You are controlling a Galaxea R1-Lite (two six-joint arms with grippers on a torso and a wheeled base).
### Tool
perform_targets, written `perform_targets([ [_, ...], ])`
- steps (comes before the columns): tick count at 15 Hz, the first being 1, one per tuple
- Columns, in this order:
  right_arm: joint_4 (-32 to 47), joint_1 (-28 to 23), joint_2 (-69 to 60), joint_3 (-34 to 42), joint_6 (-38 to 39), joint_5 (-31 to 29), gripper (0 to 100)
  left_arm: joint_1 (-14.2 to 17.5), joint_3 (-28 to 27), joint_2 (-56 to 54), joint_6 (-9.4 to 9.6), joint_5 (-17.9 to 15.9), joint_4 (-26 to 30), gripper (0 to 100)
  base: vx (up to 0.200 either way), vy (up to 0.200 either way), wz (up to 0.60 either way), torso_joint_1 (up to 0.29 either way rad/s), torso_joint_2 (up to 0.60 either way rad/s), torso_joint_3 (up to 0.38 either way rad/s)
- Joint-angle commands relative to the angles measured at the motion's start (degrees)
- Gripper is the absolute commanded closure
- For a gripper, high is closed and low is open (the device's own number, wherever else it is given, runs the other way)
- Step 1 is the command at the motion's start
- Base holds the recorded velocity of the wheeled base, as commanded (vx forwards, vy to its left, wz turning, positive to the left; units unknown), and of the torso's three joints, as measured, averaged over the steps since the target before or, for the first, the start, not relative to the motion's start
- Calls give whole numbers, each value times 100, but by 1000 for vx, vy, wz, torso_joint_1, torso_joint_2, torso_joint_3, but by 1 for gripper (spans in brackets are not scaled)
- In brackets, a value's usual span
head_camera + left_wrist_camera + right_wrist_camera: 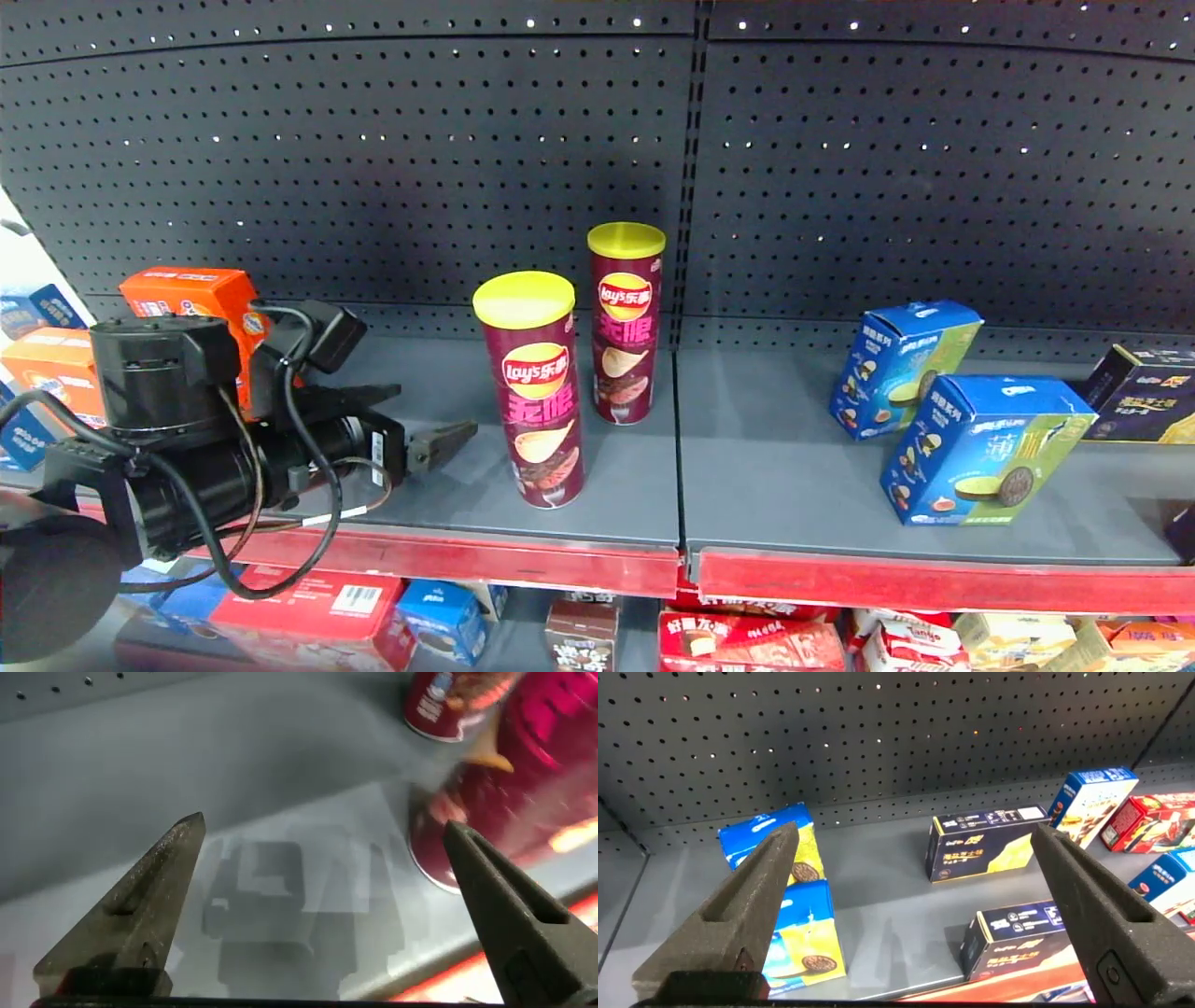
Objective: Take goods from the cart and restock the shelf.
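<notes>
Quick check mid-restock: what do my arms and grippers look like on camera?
The left arm is black, built of chunky cylindrical housings, with black cables looping around it and small white labels near the wrist. The left gripper and right gripper each have two dark grey, wedge-shaped fingers tapering to points, with a matte, slightly rough surface.

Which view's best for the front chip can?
Head view: the front chip can stands whole, lid to base, near the shelf edge. Left wrist view catches just its blurred lower part. Right wrist view faces the cookie boxes.
</notes>
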Motion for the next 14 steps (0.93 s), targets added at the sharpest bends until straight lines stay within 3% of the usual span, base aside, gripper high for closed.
perform_targets([
  [1,8,6,8,-9,-4,0,0,8,-137,246,1,-1,0,0,0,0,0,0,0,0],
  [14,8,-12,8,-124,-4,0,0,-379,-734,932,1,8,0,0,0,0,0,0,0,0],
])
